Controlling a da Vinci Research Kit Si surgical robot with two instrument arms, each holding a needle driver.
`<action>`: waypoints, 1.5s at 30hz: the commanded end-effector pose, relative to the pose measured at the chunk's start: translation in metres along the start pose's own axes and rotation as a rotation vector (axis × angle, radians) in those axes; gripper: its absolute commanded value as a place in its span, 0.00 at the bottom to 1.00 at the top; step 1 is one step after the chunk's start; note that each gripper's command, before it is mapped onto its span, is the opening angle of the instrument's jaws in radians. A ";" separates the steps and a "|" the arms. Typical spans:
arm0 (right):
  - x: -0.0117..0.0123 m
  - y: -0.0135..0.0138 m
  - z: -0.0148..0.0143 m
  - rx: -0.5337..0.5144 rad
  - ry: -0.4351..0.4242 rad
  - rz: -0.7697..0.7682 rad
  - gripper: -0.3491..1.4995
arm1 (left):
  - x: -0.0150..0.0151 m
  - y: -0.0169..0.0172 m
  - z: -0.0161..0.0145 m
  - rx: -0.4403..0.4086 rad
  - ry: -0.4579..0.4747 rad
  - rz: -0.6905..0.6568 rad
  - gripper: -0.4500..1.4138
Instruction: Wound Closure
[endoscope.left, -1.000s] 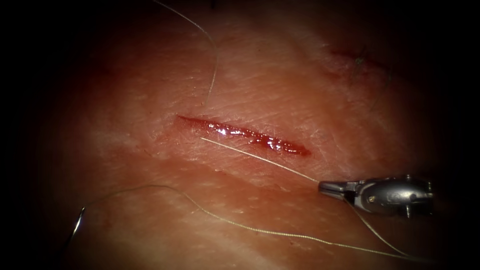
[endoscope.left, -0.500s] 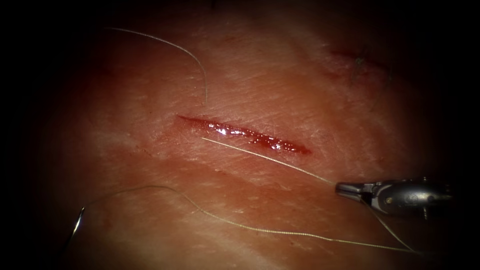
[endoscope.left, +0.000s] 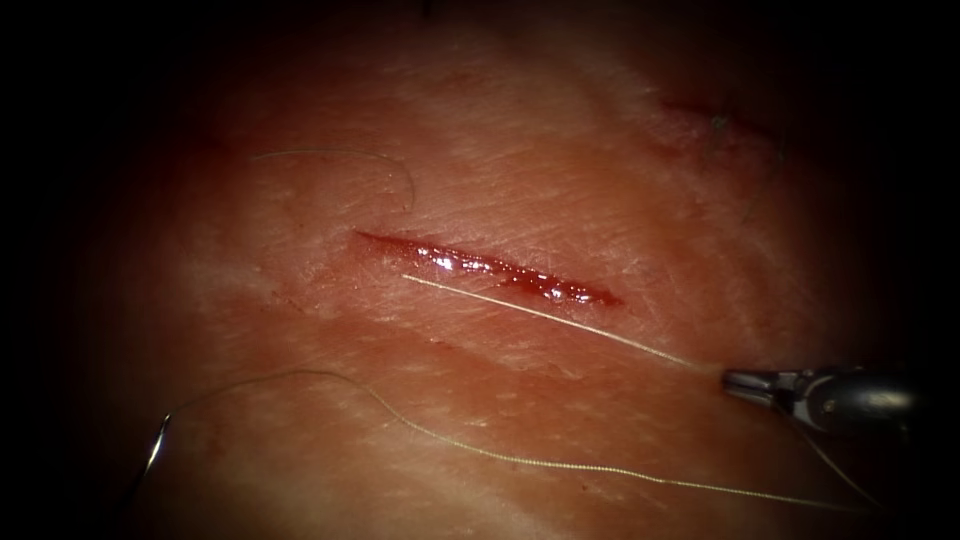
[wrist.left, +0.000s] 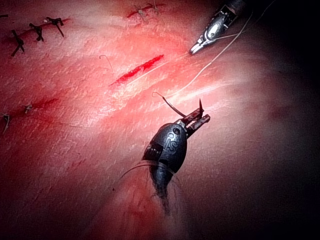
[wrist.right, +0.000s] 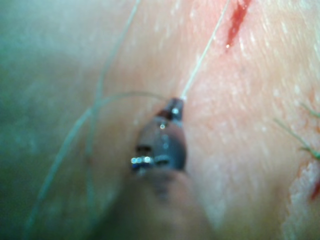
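Note:
The cut (endoscope.left: 490, 268) lies red and wet across the middle of the tissue (endoscope.left: 560, 180). A taut thread (endoscope.left: 550, 315) leaves the tissue just below the cut's left part and runs right to my right tool (endoscope.left: 735, 381), whose jaws are shut on it. A short curled tail (endoscope.left: 390, 165) lies above the cut's left end. At the far lower left, the curved needle (endoscope.left: 155, 450) is out of the tissue. In the left wrist view my left tool (wrist.left: 200, 120) is shut on the needle (wrist.left: 170, 106) near one end. The right wrist view has the right tool (wrist.right: 175, 107) gripping the thread.
A long slack strand (endoscope.left: 520, 462) trails from the needle across the lower tissue to the right edge. An older stitched cut (endoscope.left: 715, 125) sits at the upper right. The left wrist view has several dark knots (wrist.left: 37, 30) on closed cuts.
My right tool has moved right with the thread, drawing it through the tissue. The tail above the cut has shortened and curled down toward the cut. The needle has stayed put.

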 end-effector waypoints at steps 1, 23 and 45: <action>0.0005 0.0006 0.0006 -0.023 -0.009 0.014 0.78 | -0.0008 0.0002 0.0007 -0.003 0.002 -0.003 0.00; 0.0004 0.0044 -0.0017 -0.162 -0.027 0.112 0.98 | -0.0066 -0.0005 -0.0091 0.227 -0.153 -0.029 0.00; 0.0015 0.0038 -0.0006 -0.153 -0.011 0.115 0.97 | -0.0105 0.0012 -0.0157 0.287 -0.190 -0.144 0.00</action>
